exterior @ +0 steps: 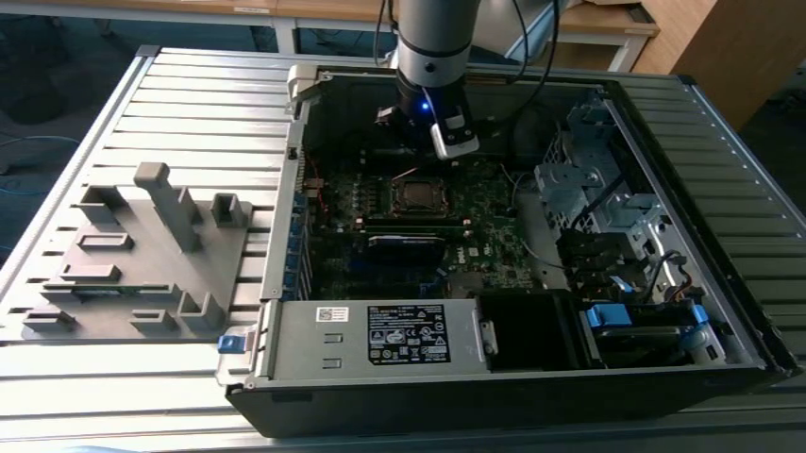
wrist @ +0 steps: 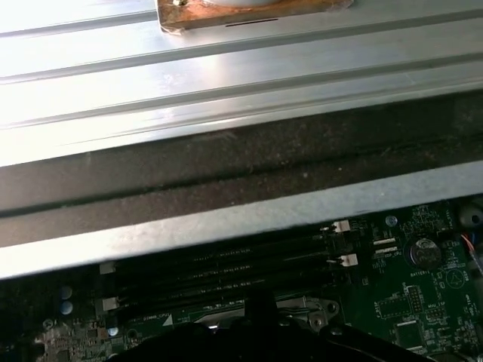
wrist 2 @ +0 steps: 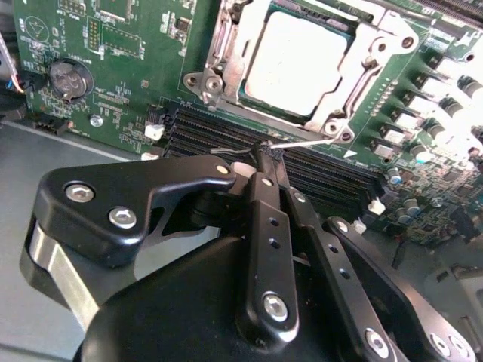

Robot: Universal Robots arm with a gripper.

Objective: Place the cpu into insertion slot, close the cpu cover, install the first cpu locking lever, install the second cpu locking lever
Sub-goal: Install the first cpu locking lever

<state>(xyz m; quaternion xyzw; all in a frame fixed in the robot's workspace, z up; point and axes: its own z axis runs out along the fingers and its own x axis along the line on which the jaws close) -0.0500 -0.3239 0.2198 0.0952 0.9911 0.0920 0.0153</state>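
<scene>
The cpu (wrist 2: 296,64), a silvery square, lies in the insertion slot (exterior: 417,194) on the green motherboard. The cpu cover (wrist 2: 361,56), a silvery frame, lies flat around it. A thin wire locking lever (wrist 2: 309,142) runs along the socket's edge nearest the gripper. My gripper (wrist 2: 268,153) is shut, its black fingers (wrist 2: 266,219) meeting in a point right at that lever's end; whether they touch it is unclear. In the exterior view the arm's wrist (exterior: 431,113) hangs just behind the socket inside the open computer case.
Black memory slots (wrist 2: 219,134) run beside the socket, a coin battery (wrist 2: 66,79) sits nearby. The case holds a power supply (exterior: 377,335) at the front and a drive cage (exterior: 592,179) on the exterior view's right. A grey fixture (exterior: 139,255) stands on the table's left.
</scene>
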